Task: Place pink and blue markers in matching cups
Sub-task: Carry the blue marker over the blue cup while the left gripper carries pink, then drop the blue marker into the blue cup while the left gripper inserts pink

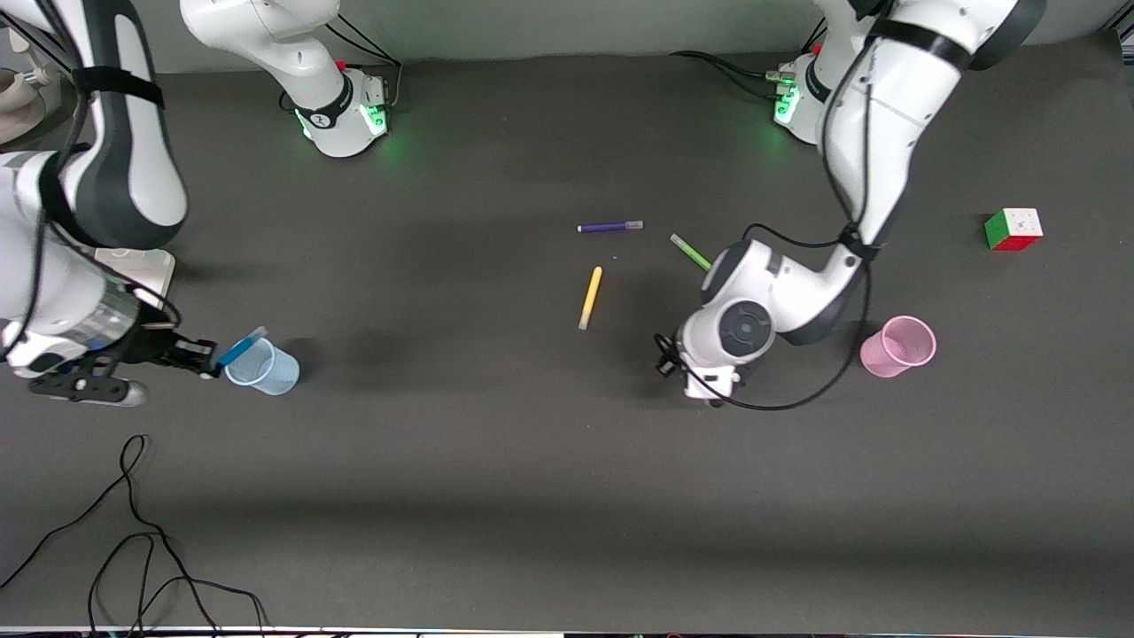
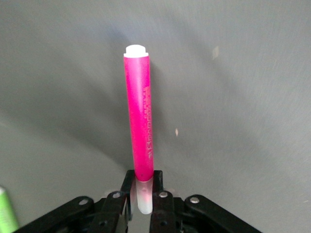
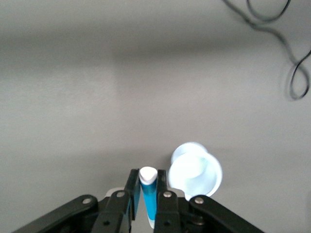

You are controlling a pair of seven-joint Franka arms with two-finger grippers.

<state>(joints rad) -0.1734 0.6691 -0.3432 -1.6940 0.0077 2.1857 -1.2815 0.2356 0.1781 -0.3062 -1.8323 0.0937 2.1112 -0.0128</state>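
Pink marker [image 2: 139, 121] is sitting clamped by its capped end in the left gripper [image 2: 142, 194], whose jaws are closing on it above the bare surface [image 2: 243, 121] beside the pink cup [image 1: 899, 346]. Toward the right arm's edge, the right gripper [image 3: 148, 201] is pinching the blue marker [image 3: 149, 194] well above the pale blue cup [image 1: 263, 367].

Both pincers [image 2: 142, 196] [image 3: 148, 201] clamped, loaded

lime-green marker [image 1: 692, 252] partly under left arm
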